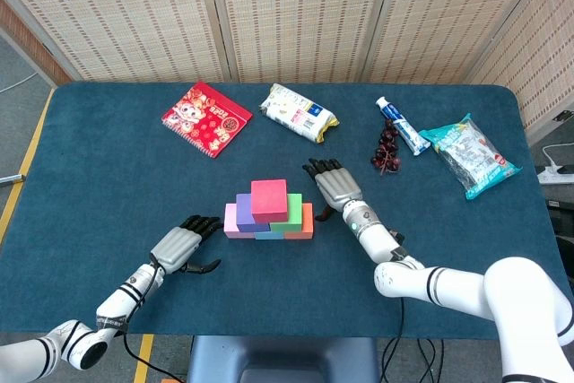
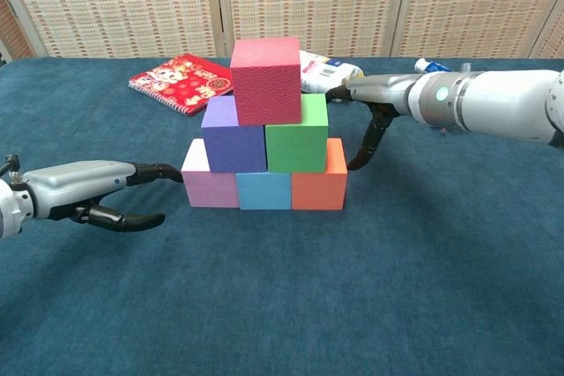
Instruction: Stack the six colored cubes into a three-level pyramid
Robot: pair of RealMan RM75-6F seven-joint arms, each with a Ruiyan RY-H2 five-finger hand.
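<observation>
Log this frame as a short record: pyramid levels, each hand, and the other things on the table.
bottom level: pink cube, blue cube, orange cube
middle level: purple cube, green cube
top level: red cube
left hand: open, left of the pink cube, holding nothing
right hand: open, right of the pyramid, holding nothing
behind: red booklet, two snack packs, toothpaste tube, dark grapes

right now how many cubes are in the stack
6. Bottom row, left to right: pink cube, blue cube, orange cube. Middle row: purple cube, green cube. On top: red cube. None seem hidden.
</observation>
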